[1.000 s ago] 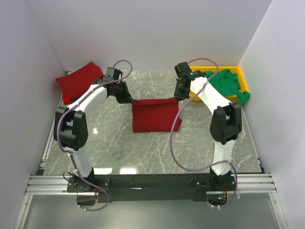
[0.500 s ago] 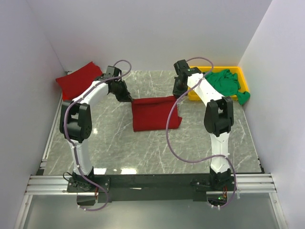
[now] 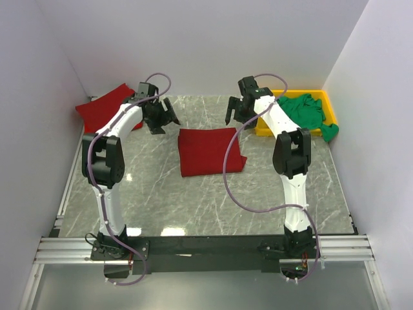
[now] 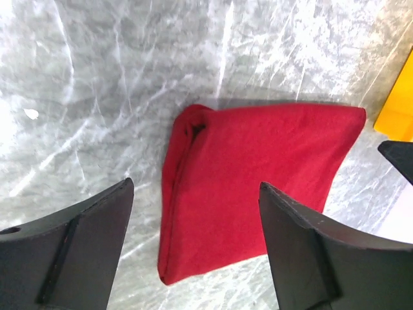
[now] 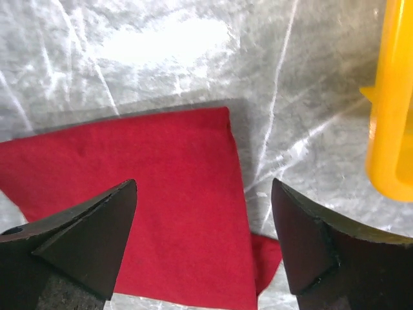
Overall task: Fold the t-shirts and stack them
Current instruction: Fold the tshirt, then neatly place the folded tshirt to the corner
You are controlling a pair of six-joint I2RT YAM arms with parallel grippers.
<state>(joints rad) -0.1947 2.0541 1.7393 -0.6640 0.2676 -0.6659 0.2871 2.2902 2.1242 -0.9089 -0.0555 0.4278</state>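
A dark red t-shirt (image 3: 210, 150) lies folded flat on the marble table, also visible as a red t-shirt (image 4: 251, 187) in the left wrist view and a red t-shirt (image 5: 148, 206) in the right wrist view. My left gripper (image 3: 168, 121) hovers open just off its far left corner, holding nothing. My right gripper (image 3: 233, 115) hovers open above its far right corner, also holding nothing. A second dark red t-shirt (image 3: 103, 107) lies folded at the far left. A bright green t-shirt (image 3: 308, 113) is crumpled in the tray.
A shallow yellow tray (image 3: 326, 100) stands at the back right; its edge (image 5: 393, 103) shows in the right wrist view. White walls close in the table on three sides. A metal rail runs along the near edge.
Both grippers have opened and let go of the red t-shirt's far edge, and moved a little toward the back of the table. The shirt has dropped flat onto the table.
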